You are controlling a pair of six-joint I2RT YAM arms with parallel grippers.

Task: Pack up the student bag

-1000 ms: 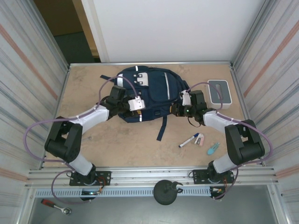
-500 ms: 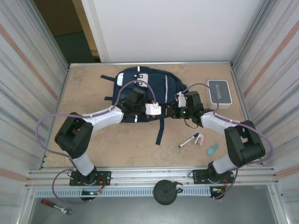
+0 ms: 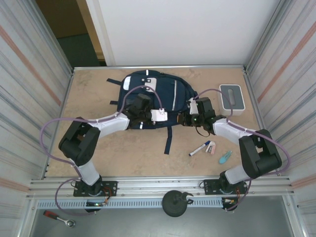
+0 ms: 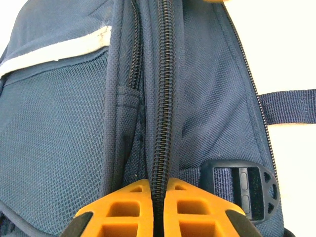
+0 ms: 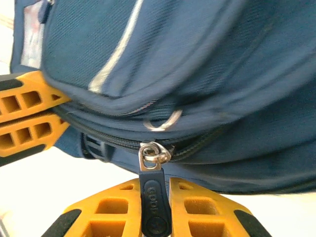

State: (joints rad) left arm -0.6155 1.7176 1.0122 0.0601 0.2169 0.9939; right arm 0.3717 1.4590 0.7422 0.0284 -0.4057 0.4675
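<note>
Student bag lies mid-table, left gripper pinched on its zipper seam, right gripper clamped on the zipper pull; risk: the pull slips from the pads, or slack fabric jams the slider.

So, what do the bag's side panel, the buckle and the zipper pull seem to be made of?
On the student bag, side panel: navy open-weave mesh, probably synthetic, holes visible; buckle: black matte plastic, moulded; zipper pull: dark tab, likely rubber or plastic, on a shiny metal slider.
</note>
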